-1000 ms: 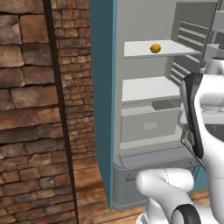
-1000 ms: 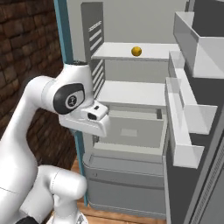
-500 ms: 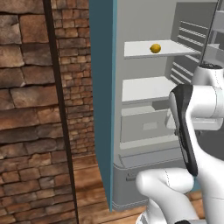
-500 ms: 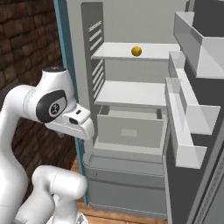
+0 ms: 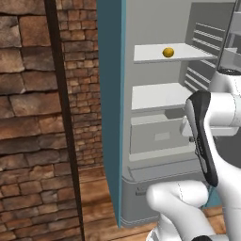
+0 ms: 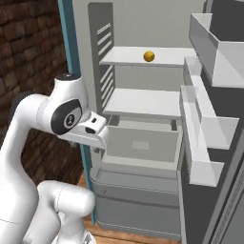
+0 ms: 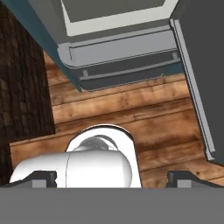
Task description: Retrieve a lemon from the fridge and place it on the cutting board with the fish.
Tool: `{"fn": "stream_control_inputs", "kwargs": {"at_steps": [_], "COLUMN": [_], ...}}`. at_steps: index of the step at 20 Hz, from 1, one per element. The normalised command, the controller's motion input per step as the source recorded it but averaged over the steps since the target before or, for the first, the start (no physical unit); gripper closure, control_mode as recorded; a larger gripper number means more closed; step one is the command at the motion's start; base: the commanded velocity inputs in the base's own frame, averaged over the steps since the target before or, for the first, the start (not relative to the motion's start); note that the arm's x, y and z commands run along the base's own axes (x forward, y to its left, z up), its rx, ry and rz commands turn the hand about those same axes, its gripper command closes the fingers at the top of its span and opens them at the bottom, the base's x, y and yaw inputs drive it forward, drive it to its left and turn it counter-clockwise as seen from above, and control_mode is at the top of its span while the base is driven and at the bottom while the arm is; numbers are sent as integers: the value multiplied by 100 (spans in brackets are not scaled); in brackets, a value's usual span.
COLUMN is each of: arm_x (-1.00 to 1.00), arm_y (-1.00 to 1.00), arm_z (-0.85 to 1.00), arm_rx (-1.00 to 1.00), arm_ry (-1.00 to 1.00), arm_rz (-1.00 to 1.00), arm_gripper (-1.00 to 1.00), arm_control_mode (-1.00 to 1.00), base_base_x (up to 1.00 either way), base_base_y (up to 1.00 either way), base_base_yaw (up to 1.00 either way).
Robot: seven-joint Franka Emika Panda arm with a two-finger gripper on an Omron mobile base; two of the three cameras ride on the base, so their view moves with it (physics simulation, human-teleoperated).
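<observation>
1. Since the earlier frames the arm has barely moved in front of the open fridge; its hand still sits about level with the drawer, just below the middle shelf, while the lemon has kept its place.
2. The lemon rests on the top shelf, well above the hand and well apart from it.
3. The fingers stand fully spread with nothing between them, and they point down at the wooden floor by the fridge's base.
4. To do this step well, I judge the hand should first tilt up and rise to top-shelf height, clear of the door bins on the right.
5. Approach the fruit level, along the shelf, fingers straddling its widest part.
6. Close gently: a round lemon may roll backward if nudged.
</observation>
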Motion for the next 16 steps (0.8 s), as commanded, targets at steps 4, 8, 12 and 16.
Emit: {"fn": "stream_control_inputs", "kwargs": {"at_steps": [4,8,12,16], "arm_x": [0,0,0,0], "arm_y": [0,0,0,0], "arm_z": [0,0,0,0], "arm_rx": [0,0,0,0], "arm_ry": [0,0,0,0], "arm_rz": [0,0,0,0], "arm_gripper": [-100,-100,-100,-100], "arm_control_mode": [100,100,100,100], "base_base_x": [48,47,52,41], "base_base_y": [-46,-8,-9,-30], "base_base_yaw": [17,5,0,0]}}
